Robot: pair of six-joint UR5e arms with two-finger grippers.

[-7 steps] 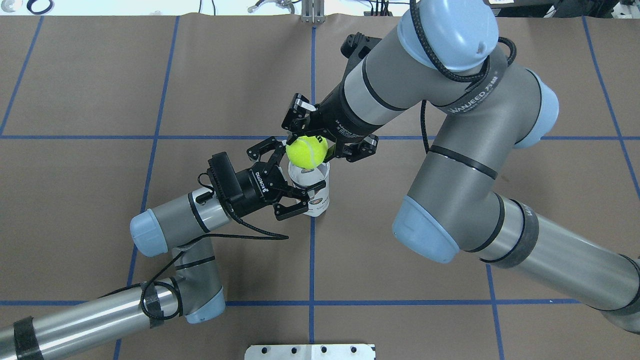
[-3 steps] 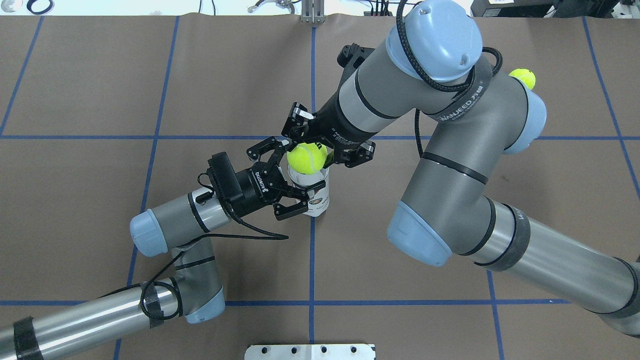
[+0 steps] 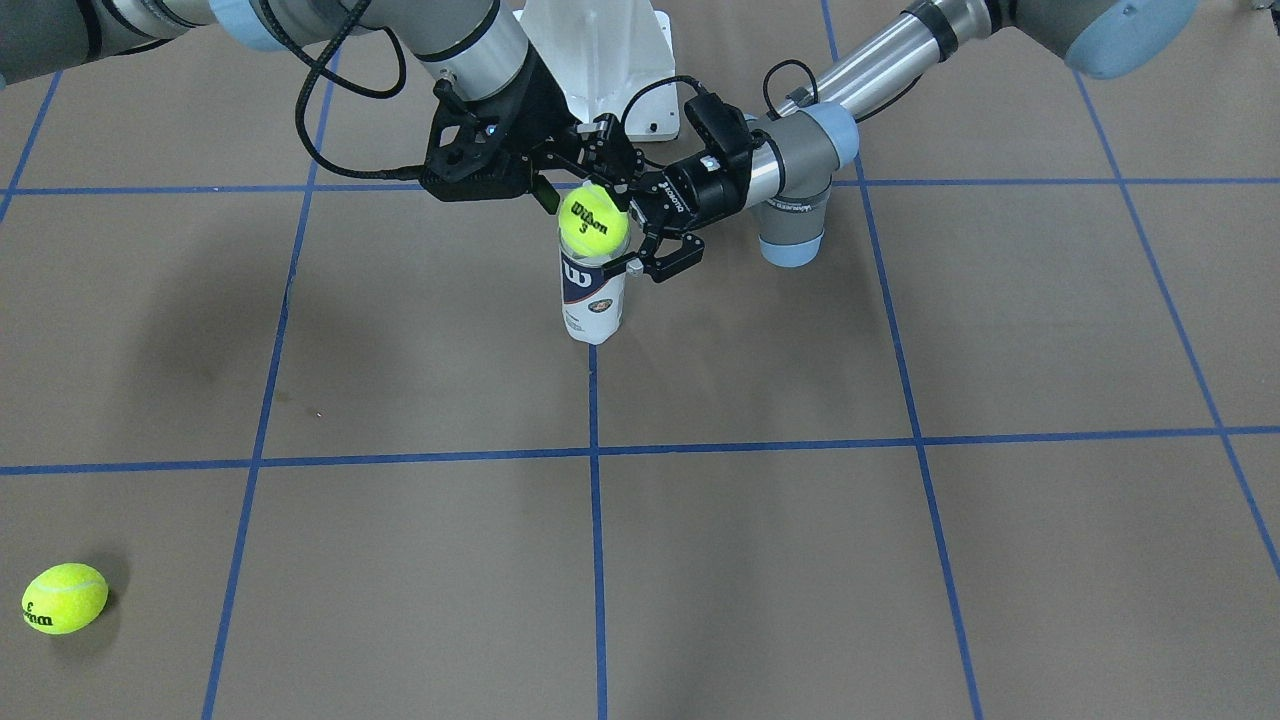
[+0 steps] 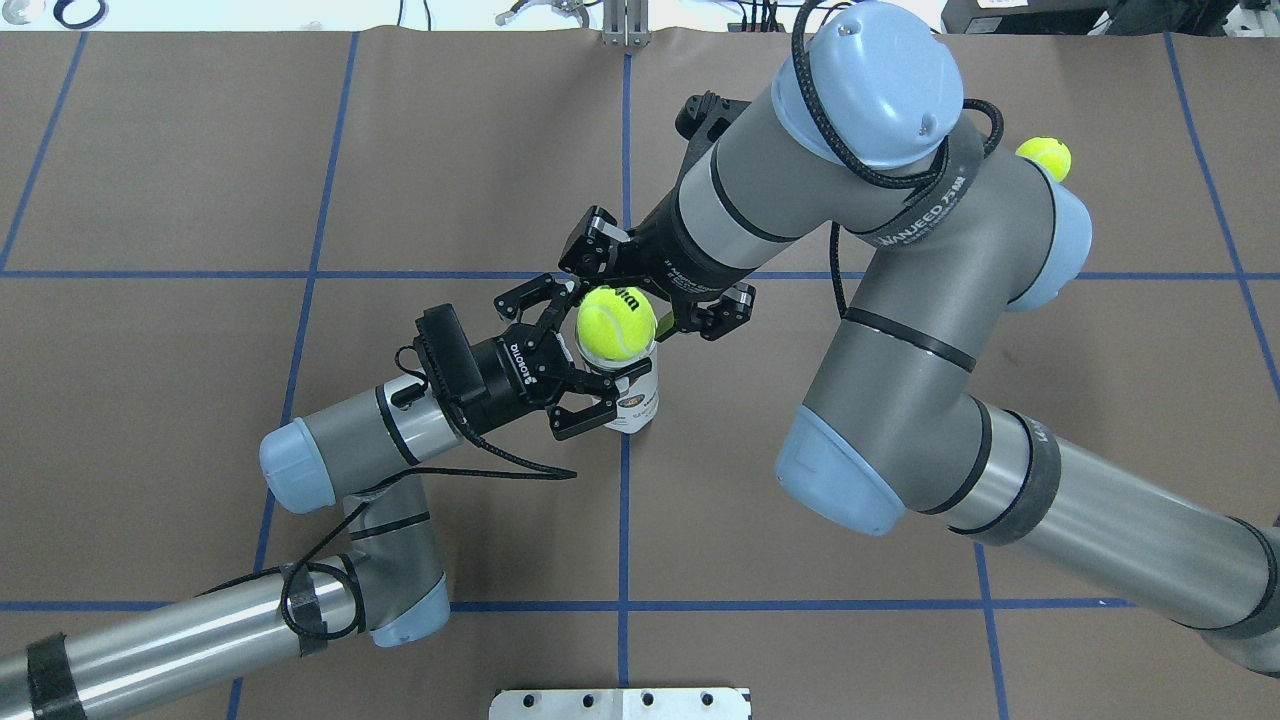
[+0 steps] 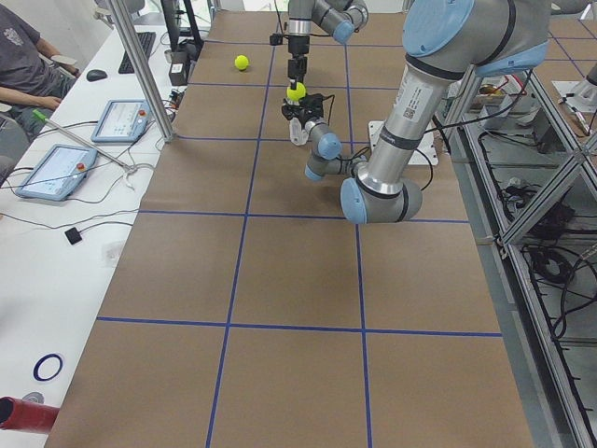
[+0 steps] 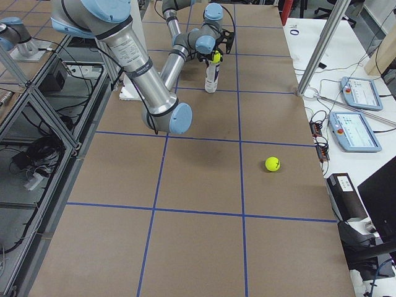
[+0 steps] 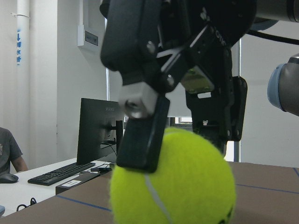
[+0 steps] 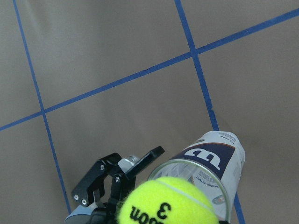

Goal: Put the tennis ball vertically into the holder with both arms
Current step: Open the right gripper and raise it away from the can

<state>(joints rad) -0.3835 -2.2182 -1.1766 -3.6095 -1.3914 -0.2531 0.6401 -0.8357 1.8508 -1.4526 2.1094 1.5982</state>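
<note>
1. Holder (image 3: pixel 592 300) stood upright on the table (image 3: pixel 800 560), on a blue grid line.
2. Right claw (image 7: pixel 182 133) was letting go of a tennis ball (image 3: pixel 593 222) from above. The ball sat right at the holder's mouth, over the rim, not down inside.
3. Left claw (image 4: pixel 585 355) reached in level, fingers spread to either side of the holder's upper part. Could not tell if they pressed it.
4. The front-facing view showed the loose tennis ball (image 3: pixel 63 598) whole, well apart on the table. The overhead view caught most of it, partly behind the right arm (image 4: pixel 950 250).
5. The right wrist view looked down on the silver rim, with one left-claw finger (image 8: pixel 140 163) just beside it. No other view gave that.
6. The left wrist view showed two right-claw fingers opening around the ball's top, close up.
7. Both the front-facing and right wrist views read the "3" on the ball at the holder; the overhead view did not.
8. Counts: two tennis balls, one holder, two arms, two claws. The side views added two tablets (image 5: pixel 126 119); exterior left added one seated person (image 5: pixel 19 56).
</note>
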